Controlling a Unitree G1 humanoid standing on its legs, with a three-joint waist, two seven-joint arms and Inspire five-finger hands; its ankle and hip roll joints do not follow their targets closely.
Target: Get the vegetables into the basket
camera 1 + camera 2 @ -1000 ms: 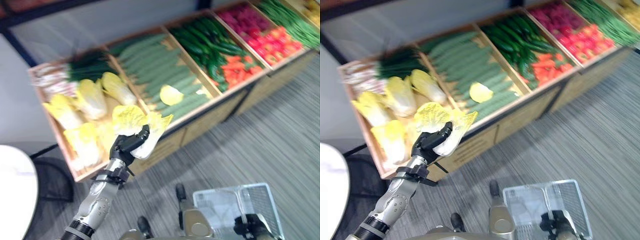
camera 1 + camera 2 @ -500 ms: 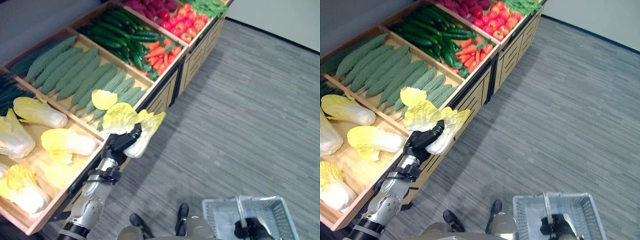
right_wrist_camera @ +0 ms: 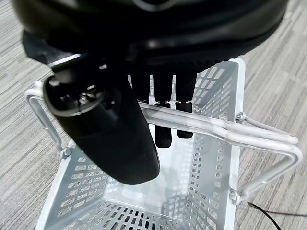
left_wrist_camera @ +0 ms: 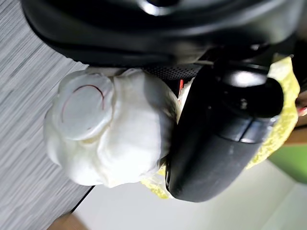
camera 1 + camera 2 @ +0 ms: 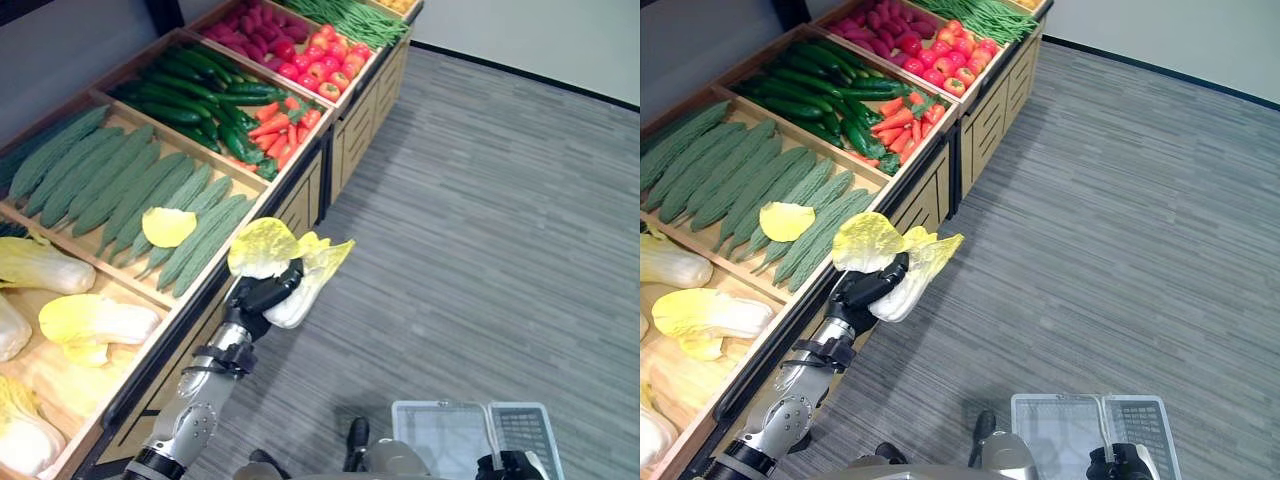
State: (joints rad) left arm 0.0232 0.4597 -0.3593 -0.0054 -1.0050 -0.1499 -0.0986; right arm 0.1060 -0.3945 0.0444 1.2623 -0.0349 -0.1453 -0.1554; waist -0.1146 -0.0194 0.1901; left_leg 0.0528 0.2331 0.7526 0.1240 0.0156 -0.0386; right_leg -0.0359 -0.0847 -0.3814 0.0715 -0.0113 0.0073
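Observation:
My left hand [image 5: 262,296] is shut on a napa cabbage [image 5: 305,272] with a white base and yellow-green leaves. It holds the cabbage in the air just past the front edge of the wooden stand [image 5: 300,195], over the grey floor. In the left wrist view the thumb [image 4: 220,139] presses against the cabbage's white stem end [image 4: 105,129]. A white plastic basket [image 5: 450,438] hangs low to the right, and it has nothing in it. My right hand [image 5: 1118,465] is on its handle. In the right wrist view the fingers [image 3: 165,96] curl round the handle bars [image 3: 216,127].
The stand runs along the left, with bins of napa cabbages [image 5: 95,320], ridged green gourds [image 5: 120,185], cucumbers [image 5: 190,90], carrots [image 5: 280,125], red vegetables [image 5: 300,55] and green beans [image 5: 350,18]. A loose yellow leaf [image 5: 168,226] lies on the gourds. Grey striped carpet [image 5: 500,230] spreads to the right.
The camera has swung right, so the stand has slid left in the picture. My left hand, still holding the cabbage, has come away from the bins to the stand's front edge.

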